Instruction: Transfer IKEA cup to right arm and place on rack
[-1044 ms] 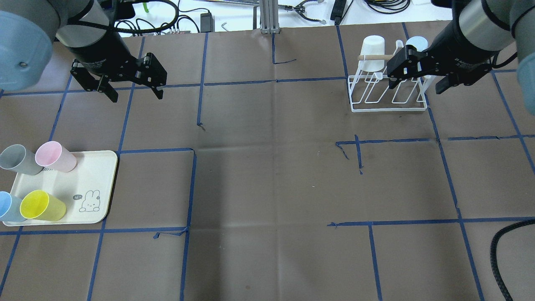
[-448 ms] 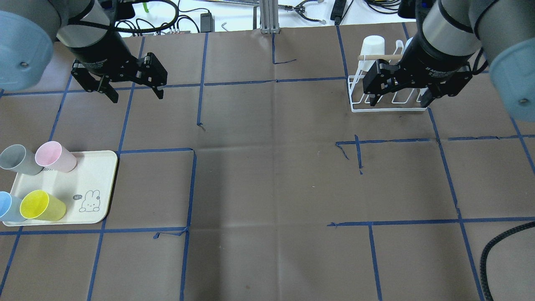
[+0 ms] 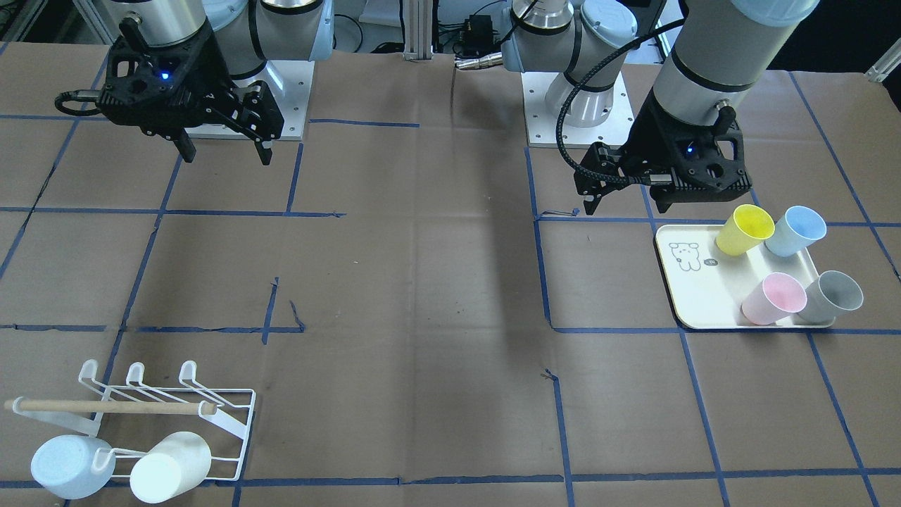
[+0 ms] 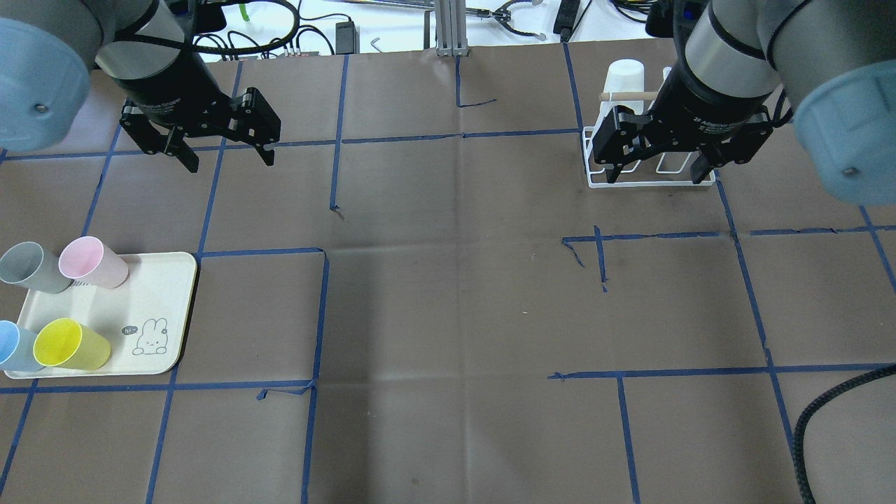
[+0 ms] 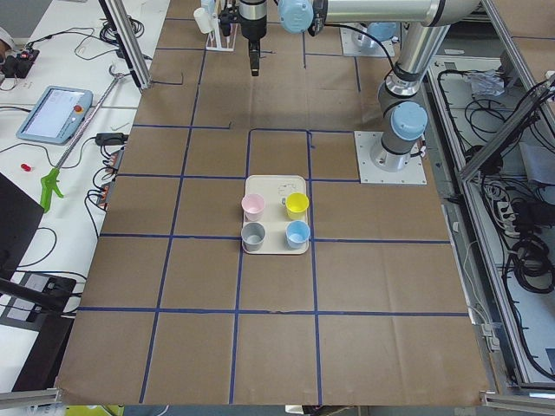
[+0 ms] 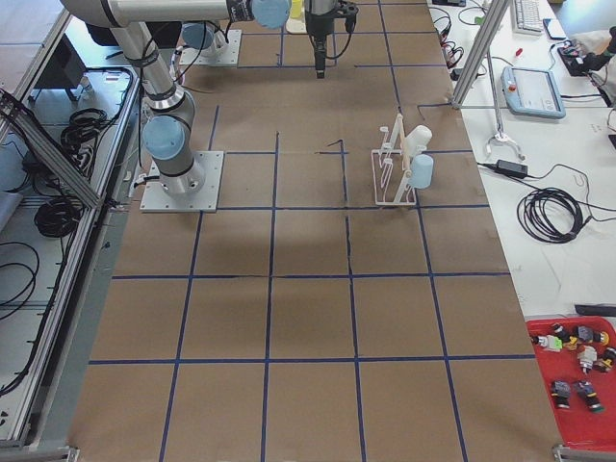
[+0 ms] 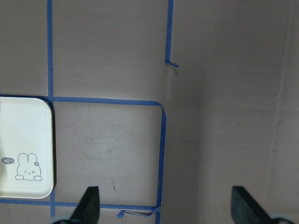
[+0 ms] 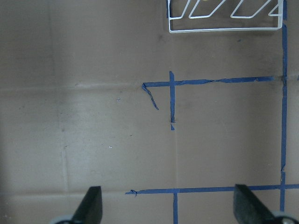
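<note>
Front-facing view: yellow cup (image 3: 745, 229), blue cup (image 3: 795, 231), pink cup (image 3: 774, 298) and grey cup (image 3: 834, 296) standing mouth-up on the cream tray (image 3: 704, 296), probably parked there as stock on the robot's left side. Above the tabletop (image 3: 422, 282), at about 10 o'clock of the tray, the left end effector (image 3: 625, 204), fingers spread, nothing between them. Yellow cup nearest, toward 4 o'clock. No telling which cup goes next. Toward 12 o'clock of the rack (image 3: 211, 389) and clear of it, the right end effector (image 3: 225, 149), likewise spread and empty, presumably waiting to receive. Rack set on the robot's right side, hence probably the hand-over. A white cup (image 3: 169, 468) and a pale blue cup (image 3: 67, 466) already hung on its prongs.

Overhead view: tray at 7 o'clock of the left end effector, pink cup closest. Right end effector overlapping the rack's near rim in the picture, height above it unclear.

Side views: tray cups in a two-by-two block, rack well apart toward the other end. Fingers too small to judge.

Left wrist view: fingertips far apart over bare tabletop, tray corner at 9 o'clock, no cup in sight.

Right wrist view: fingertips wide apart, rack's rim at 1 o'clock.
</note>
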`<act>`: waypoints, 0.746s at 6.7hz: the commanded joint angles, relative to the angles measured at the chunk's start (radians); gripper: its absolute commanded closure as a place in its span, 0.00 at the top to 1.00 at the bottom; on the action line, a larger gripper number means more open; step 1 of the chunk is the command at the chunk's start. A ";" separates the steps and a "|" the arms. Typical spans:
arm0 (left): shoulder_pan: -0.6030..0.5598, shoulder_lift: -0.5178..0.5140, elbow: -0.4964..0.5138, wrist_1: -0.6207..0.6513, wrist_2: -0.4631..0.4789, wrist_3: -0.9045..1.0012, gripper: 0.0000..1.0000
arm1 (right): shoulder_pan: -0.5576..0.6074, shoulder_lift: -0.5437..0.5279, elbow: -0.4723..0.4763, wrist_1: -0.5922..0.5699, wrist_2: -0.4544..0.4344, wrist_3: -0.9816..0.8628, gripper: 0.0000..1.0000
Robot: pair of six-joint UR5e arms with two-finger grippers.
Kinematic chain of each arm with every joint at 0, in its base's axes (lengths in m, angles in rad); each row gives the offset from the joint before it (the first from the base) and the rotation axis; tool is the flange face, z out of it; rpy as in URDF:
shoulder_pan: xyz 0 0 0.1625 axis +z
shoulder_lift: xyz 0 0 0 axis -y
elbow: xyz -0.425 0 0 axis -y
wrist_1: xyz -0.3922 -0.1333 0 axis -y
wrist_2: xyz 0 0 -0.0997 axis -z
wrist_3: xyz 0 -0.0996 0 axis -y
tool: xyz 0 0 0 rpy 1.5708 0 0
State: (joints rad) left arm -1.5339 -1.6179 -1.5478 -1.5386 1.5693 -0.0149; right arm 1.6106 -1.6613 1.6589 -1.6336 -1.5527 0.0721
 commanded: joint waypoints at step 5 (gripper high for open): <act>0.000 0.000 -0.002 0.000 0.000 0.007 0.99 | 0.008 0.011 0.001 -0.002 -0.015 -0.017 1.00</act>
State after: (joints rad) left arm -1.5340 -1.6182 -1.5484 -1.5386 1.5693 -0.0106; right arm 1.6183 -1.6528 1.6586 -1.6354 -1.5670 0.0579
